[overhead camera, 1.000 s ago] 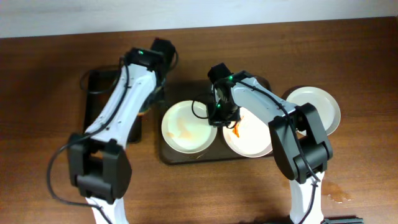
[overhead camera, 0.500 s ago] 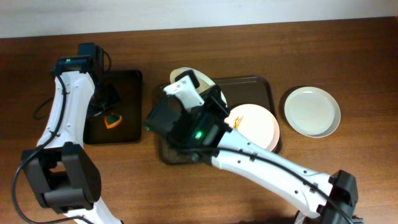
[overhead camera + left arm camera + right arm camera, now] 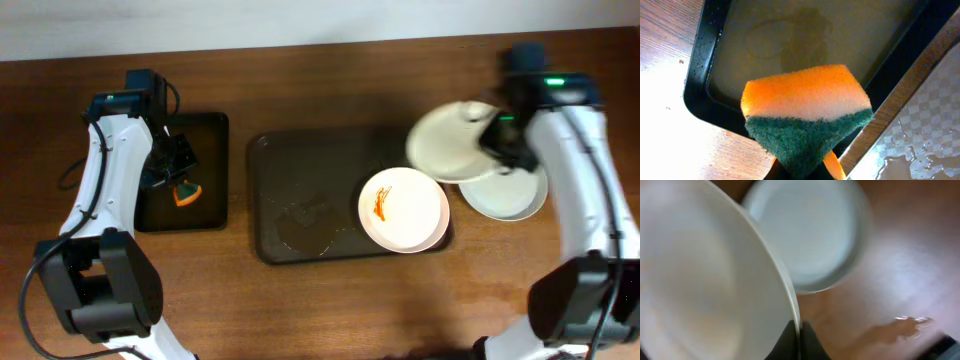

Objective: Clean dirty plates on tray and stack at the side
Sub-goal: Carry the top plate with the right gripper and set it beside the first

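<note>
Now — right claw (image 3: 498, 137) grips plate (image 3: 448, 143) aloft | left claw (image 3: 179, 176) clamps sponge (image 3: 805, 107)

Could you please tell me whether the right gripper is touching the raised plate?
Touching. The right wrist view shows the right gripper clamped on the rim of the raised plate.

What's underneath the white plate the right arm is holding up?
A second round white plate resting on the brown wooden table, right of the dark tray. The held white plate covers its upper left edge.
</note>
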### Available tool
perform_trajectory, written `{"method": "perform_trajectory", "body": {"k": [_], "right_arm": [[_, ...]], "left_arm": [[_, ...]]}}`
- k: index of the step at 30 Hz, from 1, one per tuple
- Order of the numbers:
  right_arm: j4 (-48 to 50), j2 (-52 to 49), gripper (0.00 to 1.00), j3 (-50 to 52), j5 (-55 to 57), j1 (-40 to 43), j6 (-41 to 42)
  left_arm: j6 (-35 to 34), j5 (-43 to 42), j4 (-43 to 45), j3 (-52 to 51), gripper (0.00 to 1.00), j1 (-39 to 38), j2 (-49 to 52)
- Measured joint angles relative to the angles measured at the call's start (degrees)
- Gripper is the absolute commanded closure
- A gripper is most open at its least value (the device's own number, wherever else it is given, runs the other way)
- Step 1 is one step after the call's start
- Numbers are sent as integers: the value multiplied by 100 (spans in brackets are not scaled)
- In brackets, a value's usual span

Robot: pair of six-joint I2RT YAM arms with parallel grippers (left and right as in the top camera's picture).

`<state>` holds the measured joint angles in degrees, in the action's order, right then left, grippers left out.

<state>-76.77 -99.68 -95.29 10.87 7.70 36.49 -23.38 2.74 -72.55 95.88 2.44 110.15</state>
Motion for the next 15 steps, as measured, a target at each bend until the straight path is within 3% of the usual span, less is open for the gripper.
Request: {"method": "perform_trajectory", "body": {"k": [3, 4, 5, 6, 7, 10, 15], "right_arm": [[208, 26, 96, 516, -120, 1384, -247], [520, 48, 90, 802, -122, 1650, -273], [839, 57, 69, 1097, -116, 1869, -328], [1182, 63, 25, 1390, -133, 2035, -374], [1379, 63, 2, 1620, -144, 2146, -398], [1832, 63, 2, 1993, -1049, 2186, -1005], [1462, 160, 2, 1888, -2105, 1878, -1633]], "left_arm": [[0, 0, 46, 0, 100, 0, 0], [0, -2, 46, -2, 100, 0, 0], [0, 0, 50, -2, 100, 0, 0], [0, 2, 61, -4, 100, 0, 0], [0, 0, 55, -4, 100, 0, 0], [2, 0, 63, -4, 100, 0, 0], [22, 0, 61, -4, 100, 0, 0]]}}
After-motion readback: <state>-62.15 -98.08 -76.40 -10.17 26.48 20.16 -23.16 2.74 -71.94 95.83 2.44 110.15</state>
